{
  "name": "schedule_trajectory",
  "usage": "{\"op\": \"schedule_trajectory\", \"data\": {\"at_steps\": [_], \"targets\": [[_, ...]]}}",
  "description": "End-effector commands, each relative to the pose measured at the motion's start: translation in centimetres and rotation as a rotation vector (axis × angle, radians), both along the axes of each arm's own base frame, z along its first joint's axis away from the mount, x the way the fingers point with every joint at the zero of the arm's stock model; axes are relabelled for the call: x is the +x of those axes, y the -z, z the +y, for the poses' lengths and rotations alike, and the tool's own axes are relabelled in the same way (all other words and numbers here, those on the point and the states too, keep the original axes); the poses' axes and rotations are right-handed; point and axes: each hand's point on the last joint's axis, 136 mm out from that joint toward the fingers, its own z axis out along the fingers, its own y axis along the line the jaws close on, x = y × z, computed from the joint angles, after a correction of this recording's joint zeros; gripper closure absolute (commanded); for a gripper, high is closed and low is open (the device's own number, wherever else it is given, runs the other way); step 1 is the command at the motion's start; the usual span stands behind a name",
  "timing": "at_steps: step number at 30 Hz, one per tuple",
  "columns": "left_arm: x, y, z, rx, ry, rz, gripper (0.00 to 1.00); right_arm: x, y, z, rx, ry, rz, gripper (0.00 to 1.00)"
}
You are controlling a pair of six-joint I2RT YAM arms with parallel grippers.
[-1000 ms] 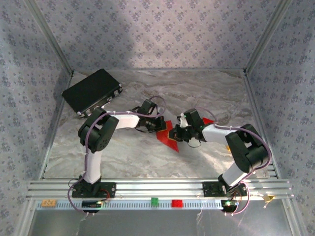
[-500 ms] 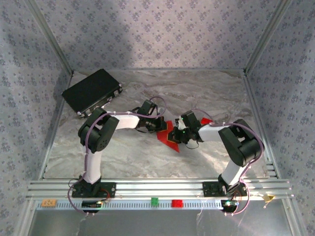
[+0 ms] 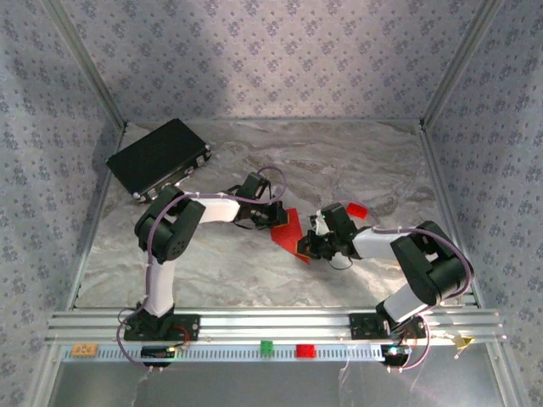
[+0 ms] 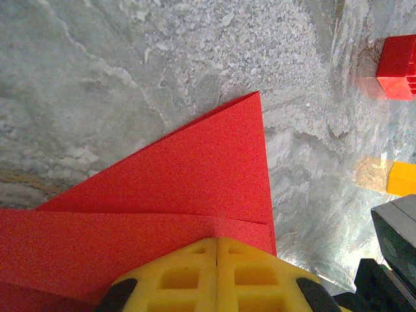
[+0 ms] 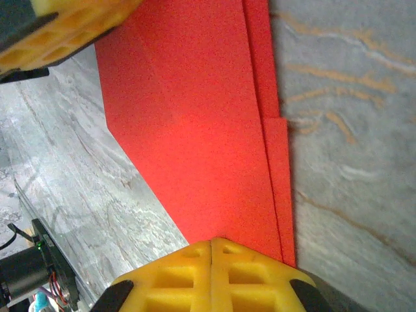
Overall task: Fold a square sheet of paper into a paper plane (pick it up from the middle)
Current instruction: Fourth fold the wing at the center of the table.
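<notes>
well off to the left of the red sheet (image 3: 289, 230) and behind it lies a flat black box (image 3: 159, 158), apart from the work. the left gripper (image 3: 273, 219) sits on the sheet's left part, its yellow fingers (image 4: 175, 276) pressed together with nothing between them, tips apparently bearing down on the paper to pin it. the sheet itself lies flat on the marbled table (image 3: 212, 271) between the 2 grippers, already folded: the left wrist view shows a triangular flap laid over a lower layer with a crease line across it, and the right wrist view shows at least 2 stacked edges along 1 long side. the right gripper (image 3: 310, 247) rests at the sheet's right, near end, its jaws likewise closed on each other and touching the paper. just right of the sheet and behind it stands a small red block (image 3: 356, 209), clear of it. the step in hand looks like flattening a crease midway through the plane, not the first pick-up. the next move probably calls for 1 gripper to hold the layers down while the other slides along the fold or opens to lift a free edge without shifting the stack. no brand, label or writing can be read anywhere.
</notes>
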Motion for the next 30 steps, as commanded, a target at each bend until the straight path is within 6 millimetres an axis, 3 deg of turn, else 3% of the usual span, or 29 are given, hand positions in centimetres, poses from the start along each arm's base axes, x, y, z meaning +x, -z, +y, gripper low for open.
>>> {"op": "schedule_trajectory", "data": {"at_steps": [1, 13, 24, 27, 30], "targets": [[-1.3, 4.5, 2.5, 0.129, -0.034, 0.082, 0.98, -2.8, 2.1, -1.9, -0.068, 0.004, 0.097, 0.99], [-1.3, 4.5, 2.5, 0.127, -0.035, 0.085, 0.98, -4.7, 2.1, -3.4, -0.070, 0.025, 0.094, 0.98], [-1.3, 4.5, 2.4, 0.122, -0.033, 0.086, 0.98, -7.5, 3.3, -5.9, -0.120, 0.086, 0.123, 0.98], [-1.3, 4.5, 2.4, 0.119, -0.032, 0.087, 0.98, -7.2, 2.5, -6.0, -0.109, 0.094, 0.100, 0.98], [-1.4, 4.4, 2.3, 0.116, -0.028, 0.088, 0.98, -5.4, -0.5, -4.5, -0.030, 0.085, 0.051, 0.98]]}}
